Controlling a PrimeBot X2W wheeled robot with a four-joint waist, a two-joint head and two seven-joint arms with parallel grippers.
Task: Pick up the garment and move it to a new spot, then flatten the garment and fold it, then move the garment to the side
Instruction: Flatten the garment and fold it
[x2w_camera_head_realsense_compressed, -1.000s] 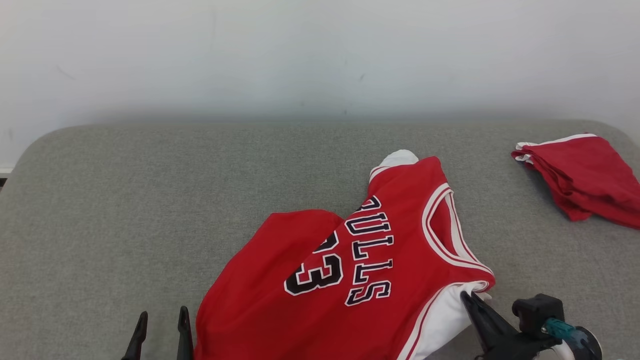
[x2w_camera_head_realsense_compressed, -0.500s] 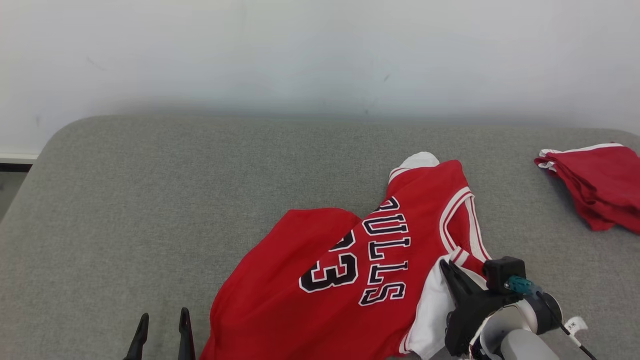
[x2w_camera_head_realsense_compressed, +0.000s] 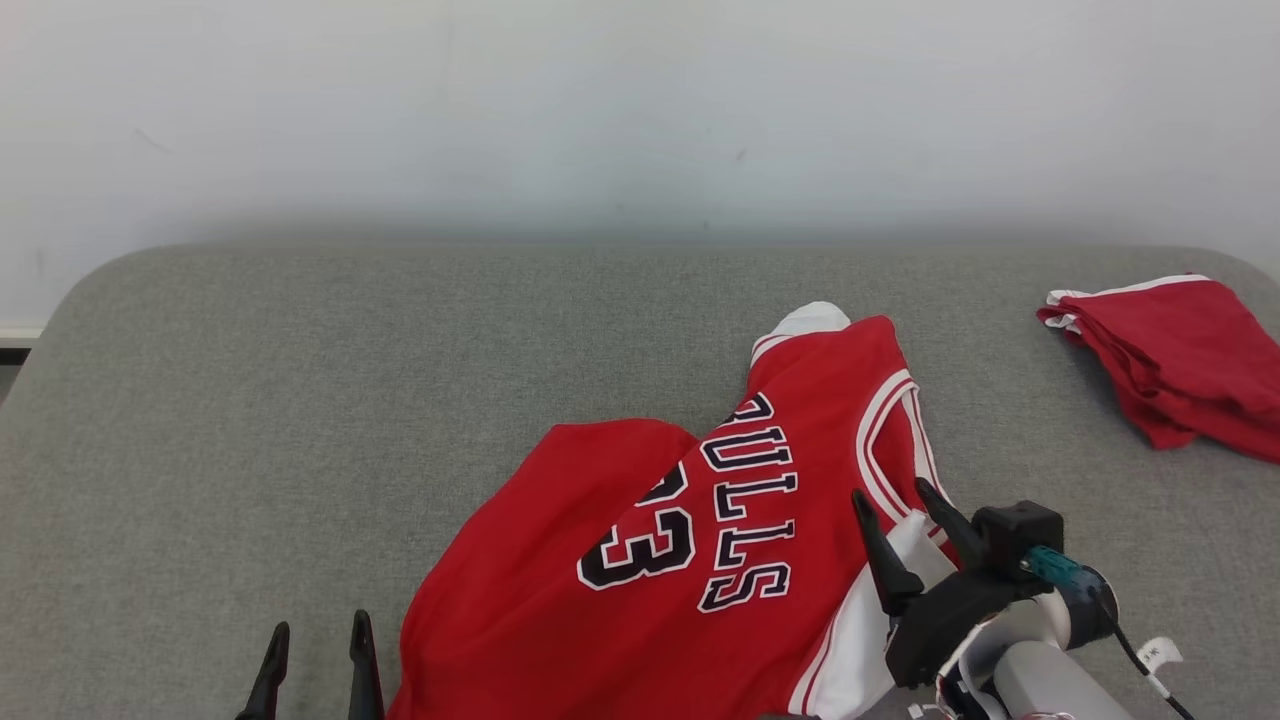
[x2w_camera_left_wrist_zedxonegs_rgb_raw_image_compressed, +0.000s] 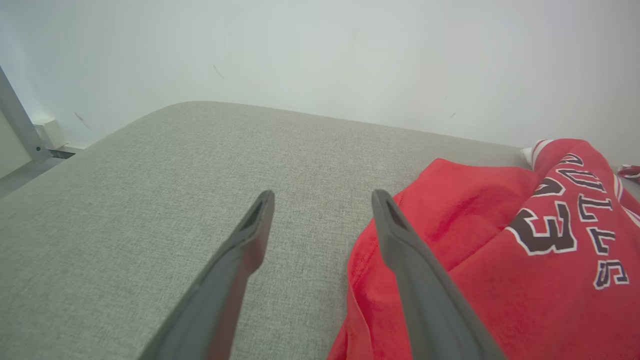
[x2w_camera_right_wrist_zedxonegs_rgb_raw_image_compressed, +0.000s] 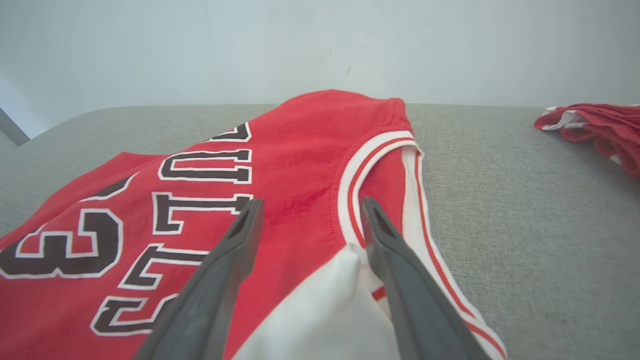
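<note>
The garment (x2w_camera_head_realsense_compressed: 680, 540), a red jersey with black-and-white lettering and a white lining, lies rumpled on the grey table (x2w_camera_head_realsense_compressed: 300, 420), right of centre toward the near edge. My right gripper (x2w_camera_head_realsense_compressed: 895, 505) is open over the jersey's near right shoulder, where a white fold is turned up between its fingers (x2w_camera_right_wrist_zedxonegs_rgb_raw_image_compressed: 240, 235); the red cloth (x2w_camera_right_wrist_zedxonegs_rgb_raw_image_compressed: 300, 165) stretches ahead of them. My left gripper (x2w_camera_head_realsense_compressed: 312, 640) is open at the bottom left, just left of the jersey's hem (x2w_camera_left_wrist_zedxonegs_rgb_raw_image_compressed: 380, 280), holding nothing.
A folded pile of red cloth with white trim (x2w_camera_head_realsense_compressed: 1170, 360) lies at the table's far right, also seen in the right wrist view as red cloth (x2w_camera_right_wrist_zedxonegs_rgb_raw_image_compressed: 595, 127). A pale wall (x2w_camera_head_realsense_compressed: 640, 120) rises behind the table. Bare grey surface spreads to the left.
My right gripper carried the jersey's shoulder corner inward over the garment, then opened and let it go; the white lining now lies folded up. The left gripper stayed put. The head camera shifted slightly.
</note>
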